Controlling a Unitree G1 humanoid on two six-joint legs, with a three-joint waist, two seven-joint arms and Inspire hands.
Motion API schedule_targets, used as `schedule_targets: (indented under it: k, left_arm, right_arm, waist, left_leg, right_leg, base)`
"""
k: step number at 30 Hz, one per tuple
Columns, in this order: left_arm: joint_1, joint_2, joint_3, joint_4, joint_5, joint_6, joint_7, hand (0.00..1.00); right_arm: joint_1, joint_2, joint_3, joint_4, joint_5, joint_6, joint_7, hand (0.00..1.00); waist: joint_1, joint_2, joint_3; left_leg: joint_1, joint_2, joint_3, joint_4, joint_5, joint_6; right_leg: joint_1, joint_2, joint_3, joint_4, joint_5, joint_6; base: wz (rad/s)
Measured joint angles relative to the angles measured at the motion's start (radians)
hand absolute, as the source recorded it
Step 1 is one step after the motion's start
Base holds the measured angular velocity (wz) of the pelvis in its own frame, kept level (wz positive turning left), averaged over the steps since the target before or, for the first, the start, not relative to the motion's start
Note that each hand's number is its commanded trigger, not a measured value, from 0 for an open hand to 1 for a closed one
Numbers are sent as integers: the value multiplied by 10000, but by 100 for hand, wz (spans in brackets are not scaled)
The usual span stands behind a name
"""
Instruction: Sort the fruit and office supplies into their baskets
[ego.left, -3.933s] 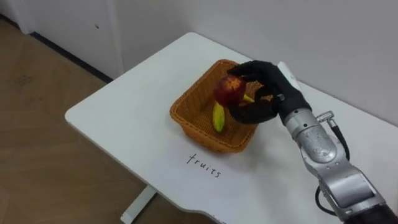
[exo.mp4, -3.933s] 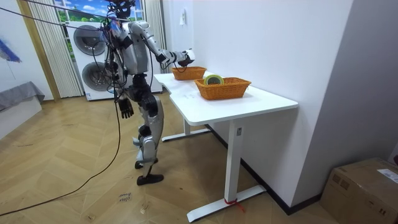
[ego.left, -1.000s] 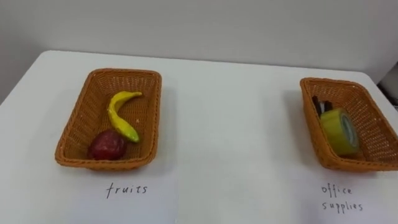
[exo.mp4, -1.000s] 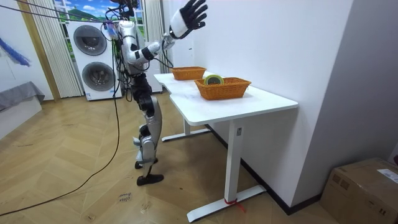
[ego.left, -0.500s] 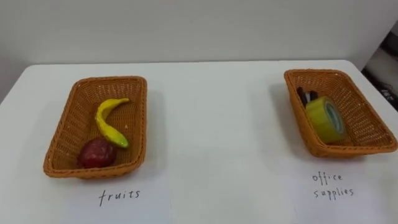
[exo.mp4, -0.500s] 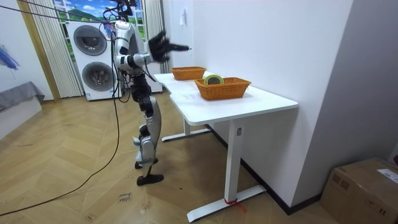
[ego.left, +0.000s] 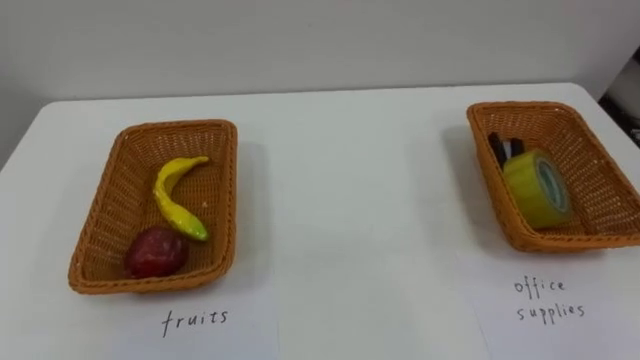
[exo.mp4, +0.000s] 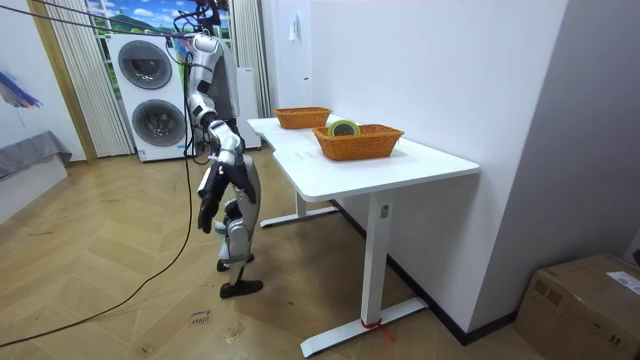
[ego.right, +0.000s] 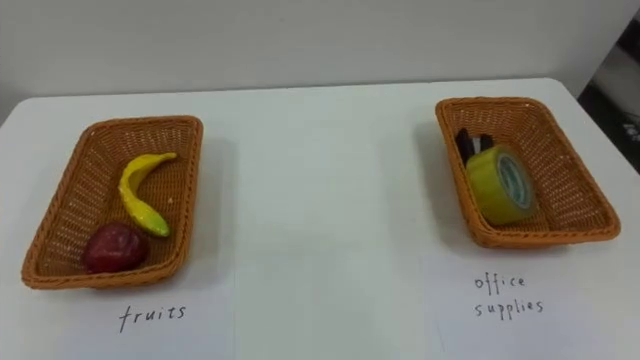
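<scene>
On the white table (ego.left: 350, 220) the fruit basket (ego.left: 105, 215) stands at the left. In it lie a yellow banana (ego.left: 172, 195) and a red apple (ego.left: 155, 252). The office supplies basket (ego.left: 598, 195) stands at the right and holds a yellow roll of tape (ego.left: 537, 187) and a dark item (ego.left: 498, 148) behind it. In the room view I stand at the table's long front side. My right hand (exo.mp4: 207, 205) hangs open beside my thigh, holding nothing.
Handwritten paper labels lie in front of the baskets: "fruits" (ego.left: 195, 320) and "office supplies" (ego.left: 548, 300). A white wall runs behind the table. In the room view stacked washing machines (exo.mp4: 150, 100) stand behind me and a cardboard box (exo.mp4: 585, 300) sits at the right.
The apple held over the fruit basket now lies inside it. My right arm went from raised above the table down to my side. The eye view shifted slightly.
</scene>
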Motion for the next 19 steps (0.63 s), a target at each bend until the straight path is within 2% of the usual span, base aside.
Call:
schedule_targets:
  k: [2,5,7,8,12,15,19]
  left_arm:
    - [-29,-60,-1,39,10,-3,-21,0]
    - [-47,-191,-3,406,9,-3,-151,0]
    - [-16,-264,-21,773,12,60,-311,0]
    - [12,-275,-23,821,12,96,-352,0]
    - [-238,-204,-350,1123,105,232,-507,0]
    - [-375,-205,-754,1206,100,300,-537,0]
    - [-458,-205,-1009,1198,109,359,-520,0]
  right_arm:
    - [-58,15,400,1196,-26,18,590,0]
    - [-54,20,1219,2815,-167,341,1883,0]
    - [-98,22,2068,3660,-1398,749,3229,0]
    - [-124,18,2271,3846,-1838,826,3549,0]
    - [-294,-89,3878,4447,-5161,1290,5329,0]
    - [-803,-104,4526,4741,-7025,1340,6186,0]
    - [-1410,-129,5029,4729,-8367,1467,6812,0]
  waist:
    - [-31,-13,3]
    - [85,-27,-2]
    - [94,-17,3]
    - [123,-14,7]
    - [622,29,33]
    - [679,58,52]
    - [914,127,99]
  left_leg:
    - [5,-10,-75,25,-1,-2]
    - [25,-18,-73,67,-21,-4]
    - [47,-14,-56,76,-20,-5]
    - [80,-10,-34,71,-20,-6]
    - [131,-1,-18,75,-34,-23]
    - [180,-8,-36,89,-36,-20]
    - [287,-10,-104,74,-39,-26]
  right_leg:
    - [54,-5,-1,-30,-31,-1]
    - [72,-14,-15,-10,-81,6]
    - [78,-12,12,-18,-82,3]
    - [77,-11,25,-20,-84,0]
    - [85,18,141,-33,-80,-9]
    - [202,10,9,-63,-80,-9]
    - [346,7,-61,-154,-81,-12]
  base:
    - [4]
    - [3]
    - [0]
    - [-10]
    - [-6]
    - [7]
    - [2]
